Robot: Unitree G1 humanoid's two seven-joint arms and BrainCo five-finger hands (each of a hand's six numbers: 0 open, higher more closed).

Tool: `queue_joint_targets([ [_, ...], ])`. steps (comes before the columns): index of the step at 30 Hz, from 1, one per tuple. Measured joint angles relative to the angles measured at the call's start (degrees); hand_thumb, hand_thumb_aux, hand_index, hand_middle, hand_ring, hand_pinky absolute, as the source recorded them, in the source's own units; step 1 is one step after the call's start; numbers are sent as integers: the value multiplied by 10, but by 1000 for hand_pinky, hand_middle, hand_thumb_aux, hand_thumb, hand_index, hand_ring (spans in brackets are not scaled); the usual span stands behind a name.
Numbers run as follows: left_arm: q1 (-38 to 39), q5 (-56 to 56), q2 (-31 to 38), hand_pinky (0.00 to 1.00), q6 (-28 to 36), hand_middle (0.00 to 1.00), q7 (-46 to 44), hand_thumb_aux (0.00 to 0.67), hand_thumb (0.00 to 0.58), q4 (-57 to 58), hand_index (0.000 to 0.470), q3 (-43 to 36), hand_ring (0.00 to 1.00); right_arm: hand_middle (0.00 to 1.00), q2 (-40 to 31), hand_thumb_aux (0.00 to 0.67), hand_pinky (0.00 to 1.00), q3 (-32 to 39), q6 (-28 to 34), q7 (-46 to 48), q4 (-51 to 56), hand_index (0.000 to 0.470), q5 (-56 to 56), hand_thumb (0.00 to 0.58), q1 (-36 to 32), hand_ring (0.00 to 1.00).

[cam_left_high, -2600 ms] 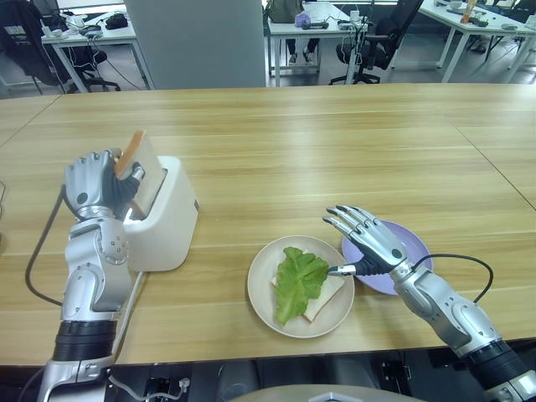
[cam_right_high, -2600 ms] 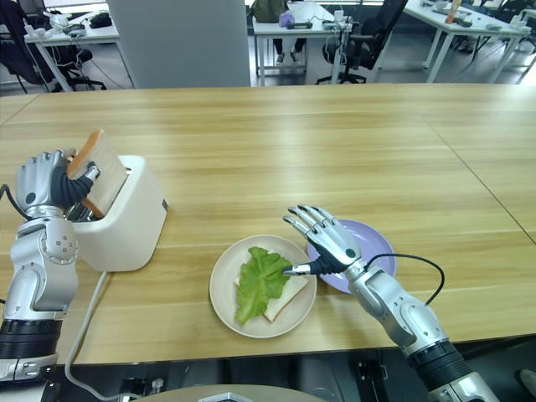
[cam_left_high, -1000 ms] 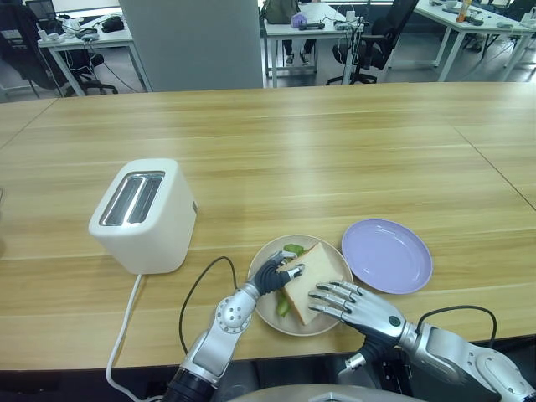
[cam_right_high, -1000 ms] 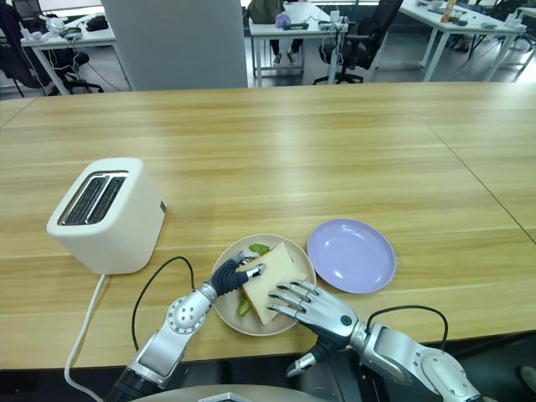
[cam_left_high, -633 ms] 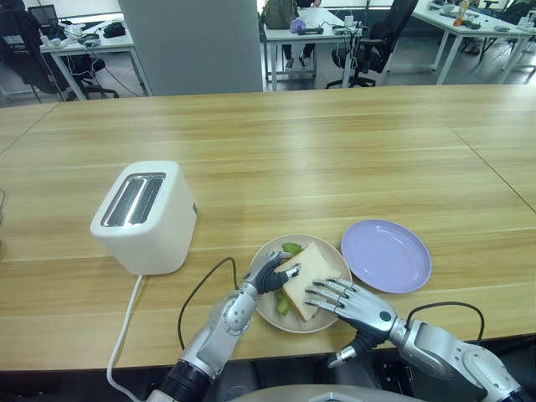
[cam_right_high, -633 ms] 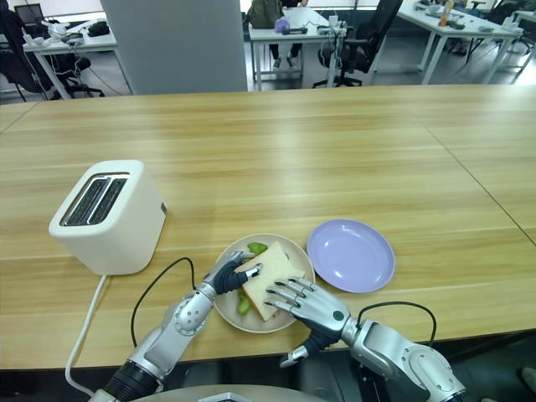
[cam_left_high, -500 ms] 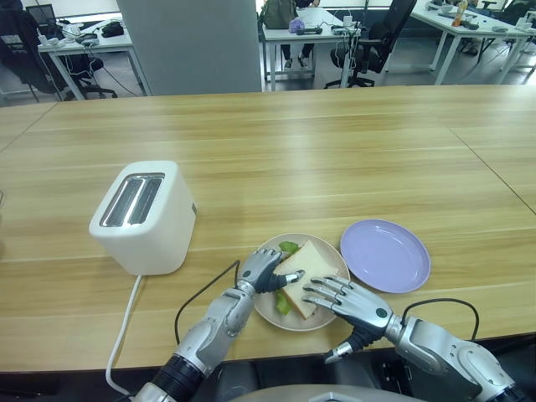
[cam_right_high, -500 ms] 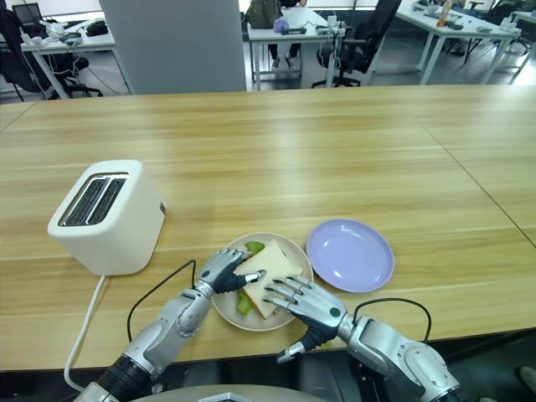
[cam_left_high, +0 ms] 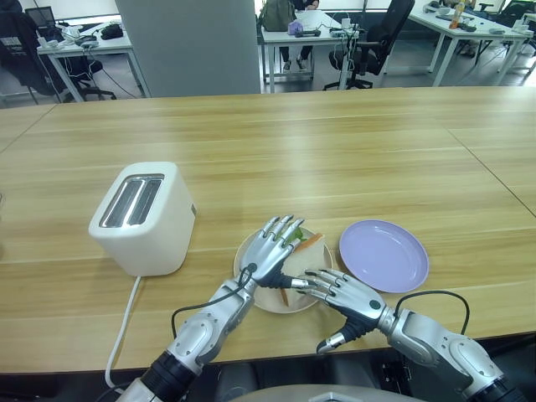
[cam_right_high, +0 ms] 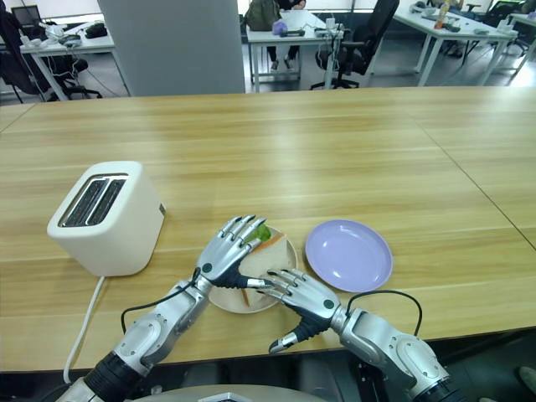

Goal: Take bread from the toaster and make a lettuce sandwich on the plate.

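The toaster (cam_left_high: pixel 142 218) and purple plate (cam_left_high: pixel 383 255) flank the beige plate (cam_left_high: pixel 243 248); wide tabletop (cam_left_high: pixel 318 159) stretches beyond them.

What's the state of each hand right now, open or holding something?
Left hand: open, fingers spread over the sandwich on the plate, holding nothing.
Right hand: open, fingers spread at the plate's near edge, holding nothing.

I am in an open office: white desks (cam_left_high: pixel 316 32) and swivel chairs (cam_left_high: pixel 382 35) stand beyond my long wooden table (cam_left_high: pixel 335 142).
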Motion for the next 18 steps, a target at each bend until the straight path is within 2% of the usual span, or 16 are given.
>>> queue_joint_targets([
  [7,12,-31,33,0,-17,0,-1,0,0,-21,0,33,0,0,15,0,0,4,37,18,59,0,10,0,-23,0],
  [18,35,-66,42,0,-27,0,-8,0,0,-19,0,54,0,0,28,0,0,9,51,28,46,0,19,0,-39,0],
])
